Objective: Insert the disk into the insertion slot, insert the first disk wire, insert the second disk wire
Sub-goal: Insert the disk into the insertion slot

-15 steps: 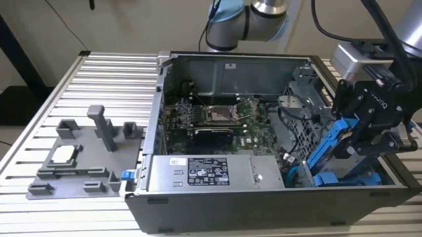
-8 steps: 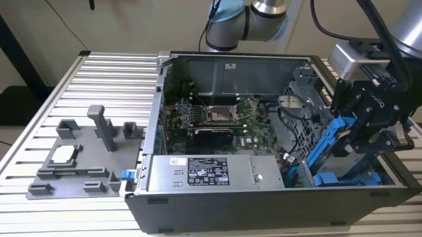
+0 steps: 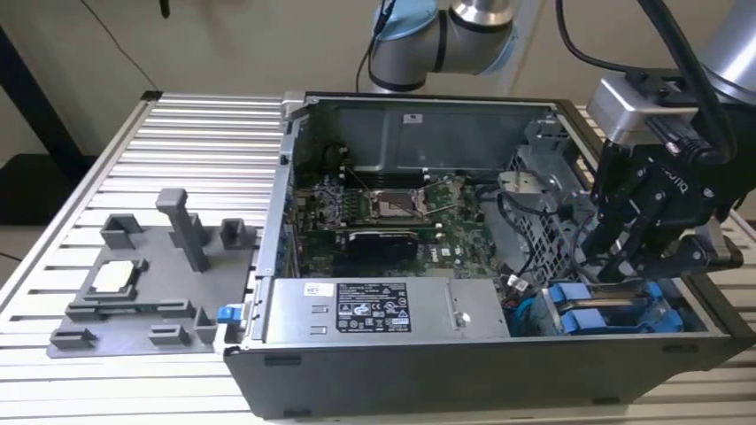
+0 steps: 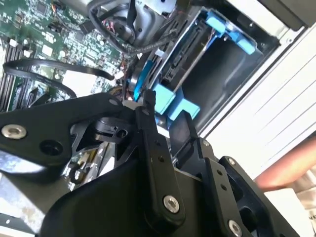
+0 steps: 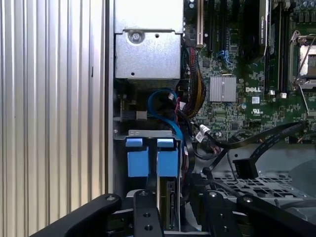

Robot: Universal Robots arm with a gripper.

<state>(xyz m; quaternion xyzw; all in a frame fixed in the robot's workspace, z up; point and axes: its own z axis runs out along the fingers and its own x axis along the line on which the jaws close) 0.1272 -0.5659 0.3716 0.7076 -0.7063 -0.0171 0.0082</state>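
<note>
**Seating the disk in its bay**

My gripper [image 3: 614, 276] is down in the near corner of the open dark grey metal computer case [image 3: 473, 376], on the exterior view's right. As I read the second wrist view, my black fingers [image 4: 147, 111] are part open and empty by the blue end of the flat silver-grey disk in its bright blue plastic carrier frame [image 4: 170, 100]. The disk stands on edge in the insertion slot [image 4: 224, 81], just beside a second blue-ended carrier [image 5: 137, 159].

To do this well, I would push straight along the slot and keep the frame square to its neighbour. I would also go gently, since a tilt would likely jam plastic against the metal cage. A black flat cable with a loose plug [image 5: 245, 168] lies near the bay, unplugged. I judge it may be one of the disk wires, and it must not get trapped.

My own black links cover the near end of the disk. I cannot tell how deep the disk sits or whether it has latched, and I cannot make out the connector end of the slot.
</note>
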